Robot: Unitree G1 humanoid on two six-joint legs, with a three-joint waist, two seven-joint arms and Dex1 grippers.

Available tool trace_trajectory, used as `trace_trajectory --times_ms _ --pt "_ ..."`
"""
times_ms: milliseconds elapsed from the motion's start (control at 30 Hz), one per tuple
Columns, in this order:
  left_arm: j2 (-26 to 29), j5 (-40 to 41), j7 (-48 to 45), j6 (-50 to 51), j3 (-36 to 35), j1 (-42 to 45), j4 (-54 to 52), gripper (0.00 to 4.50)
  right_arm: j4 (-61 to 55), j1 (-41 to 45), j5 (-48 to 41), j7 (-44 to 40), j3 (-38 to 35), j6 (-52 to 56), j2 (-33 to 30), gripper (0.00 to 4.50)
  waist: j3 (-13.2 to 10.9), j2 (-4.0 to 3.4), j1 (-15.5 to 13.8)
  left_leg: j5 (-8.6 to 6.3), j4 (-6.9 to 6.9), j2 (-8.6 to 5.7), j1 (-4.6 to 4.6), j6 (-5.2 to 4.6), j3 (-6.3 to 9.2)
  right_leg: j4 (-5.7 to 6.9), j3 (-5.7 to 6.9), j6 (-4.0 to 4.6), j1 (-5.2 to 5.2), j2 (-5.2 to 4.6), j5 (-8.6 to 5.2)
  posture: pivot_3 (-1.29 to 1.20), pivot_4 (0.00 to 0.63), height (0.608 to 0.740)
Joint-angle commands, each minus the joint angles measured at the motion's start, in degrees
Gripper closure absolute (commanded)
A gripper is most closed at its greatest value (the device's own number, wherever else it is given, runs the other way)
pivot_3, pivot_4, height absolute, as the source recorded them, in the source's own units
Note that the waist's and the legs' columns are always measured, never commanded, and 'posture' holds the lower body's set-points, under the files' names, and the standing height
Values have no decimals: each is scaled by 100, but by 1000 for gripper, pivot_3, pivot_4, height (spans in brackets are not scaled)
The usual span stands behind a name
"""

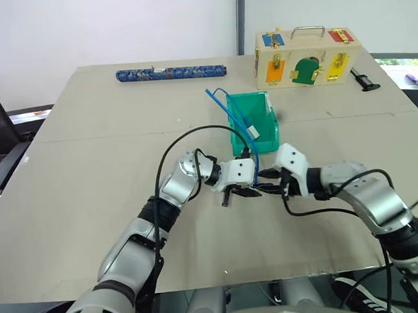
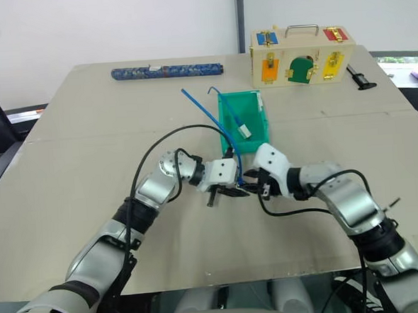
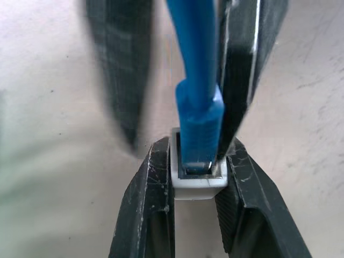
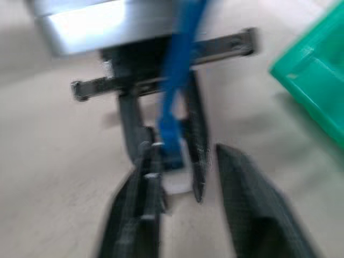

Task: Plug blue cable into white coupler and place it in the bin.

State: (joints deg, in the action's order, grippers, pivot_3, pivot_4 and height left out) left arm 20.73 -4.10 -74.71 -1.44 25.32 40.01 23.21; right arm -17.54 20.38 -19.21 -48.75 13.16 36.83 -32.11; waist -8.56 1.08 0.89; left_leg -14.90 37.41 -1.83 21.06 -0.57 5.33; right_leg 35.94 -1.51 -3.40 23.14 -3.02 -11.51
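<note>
The blue cable (image 3: 199, 80) sits with its plug pushed into the socket of the white coupler (image 3: 198, 183), which is pinched between the two black fingers of the left gripper (image 1: 241, 191), closed on its sides just above the tabletop. From the coupler the cable climbs past the gripper, up and to the left, to a free end in the air; the end of another blue cable stands up above the bin's far rim.

The right gripper (image 1: 271, 189) faces the left one from the other side, fingertip to fingertip; in the right wrist view its own two fingers (image 4: 251, 215) stand parted, one alongside the coupler and the other well clear of it, gripping nothing.

The teal-green bin stands on the beige table (image 1: 88, 157) just beyond the two grippers, its low cut-away front towards them, and holds only that other cable, with a white coupler on it. Farther back, near the table's far edge, is a wooden box (image 1: 306, 57) with coloured latches and a metal handle, its lid shut. To its right lies a small black tool (image 1: 365, 79), and to the left, well apart, a long blue patterned tube (image 1: 172, 73) lies along the far edge.
</note>
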Motion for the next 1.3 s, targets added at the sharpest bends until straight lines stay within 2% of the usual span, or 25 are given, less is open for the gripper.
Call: trace_trajectory --times_ms 33,100,200,333,433,567,633,767,833,900,933,1000,1033,1133,1300 --pt "71 154 -6 308 -67 -163 -458 4099 -1077 -283 -1176 244 -1276 72 295 1273 0 -1 -7 0 0 0 7 0 3 -1 1 0 4 0 0 0 150 740" --pt "137 244 3 542 -129 -254 -687 4099 -1613 -603 -1446 460 -1721 71 332 1273 0 -2 -2 0 -1 1 32 0 18 1 2 1 26 -1 1 0 150 740" --pt "229 462 25 1104 -282 -336 -1056 4099 -2274 -1182 -1360 792 -2067 21 173 1273 -1 -3 -12 0 3 -3 69 1 33 1 11 0 57 -3 2 0 150 740" --pt "37 1347 403 3186 -928 -166 -1847 4099 -2937 -2187 -646 1395 -2347 -225 -32 1273 -5 -5 -24 0 6 -5 73 0 29 0 20 0 56 -4 0 0 150 740" --pt "-253 1935 1000 4737 -1534 371 -2038 4099 -3246 -2910 -164 1769 -2514 -496 8 1273 -9 0 -56 0 16 -7 76 0 35 1 30 -23 50 -4 -13 0 150 740" --pt "-888 1946 2558 5771 -2344 1809 -824 4099 -3517 -3803 73 2112 -2701 -688 271 1273 -11 5 -55 0 29 -16 74 0 45 1 43 -28 39 0 -16 0 150 740" --pt "-1097 1824 3204 5703 -2585 2421 118 4099 -3544 -3936 187 2235 -2647 -743 335 1273 -11 3 -9 0 29 -17 67 1 33 2 34 -29 37 -1 -16 0 150 740" --pt "-1335 1707 3810 5104 -2764 3240 1757 4099 -3556 -4031 293 2343 -2574 -835 392 1273 -13 3 18 0 20 -17 57 1 23 -2 26 -29 36 0 -16 0 150 740" --pt "-1436 1732 3998 4937 -2888 3643 2546 3048 -3581 -4111 305 2356 -2606 -919 422 1213 -22 4 3 1 17 -18 63 1 26 -2 27 -28 42 1 -16 0 150 740" --pt "-1443 1747 3976 4905 -2907 3870 2898 2226 -3620 -4205 299 2341 -2645 -989 439 1213 -26 5 -2 1 15 -20 69 2 27 -3 26 -26 47 0 -15 0 150 740" --pt "-1426 1763 3956 4934 -2914 3942 2997 1926 -3629 -4245 302 2335 -2659 -1027 441 1213 -30 5 -8 1 14 -21 72 2 27 -4 25 -24 50 0 -14 0 150 740" --pt "-1311 1828 3779 5232 -2865 3994 2926 917 -3624 -4321 262 2319 -2721 -1115 480 1213 -35 7 -12 1 13 -25 80 2 27 -4 24 -23 56 -5 -13 0 150 740" --pt "-1236 1857 3677 5418 -2819 3975 2788 565 -3606 -4342 244 2314 -2750 -1156 496 1213 -36 7 -9 1 13 -26 81 3 27 -5 23 -23 57 -5 -13 0 150 740" --pt "-1002 1986 3528 6057 -2774 3789 2200 565 -3534 -4367 252 2297 -2738 -1257 500 1213 -37 5 8 1 7 -24 76 3 21 -5 15 -25 58 -5 -14 0 150 740" --pt "-376 2636 3165 7465 -2672 2864 -47 565 -3294 -4234 204 2186 -2697 -1383 456 1213 -38 2 43 1 3 -9 67 3 15 2 7 -26 58 -2 -15 0 150 740"
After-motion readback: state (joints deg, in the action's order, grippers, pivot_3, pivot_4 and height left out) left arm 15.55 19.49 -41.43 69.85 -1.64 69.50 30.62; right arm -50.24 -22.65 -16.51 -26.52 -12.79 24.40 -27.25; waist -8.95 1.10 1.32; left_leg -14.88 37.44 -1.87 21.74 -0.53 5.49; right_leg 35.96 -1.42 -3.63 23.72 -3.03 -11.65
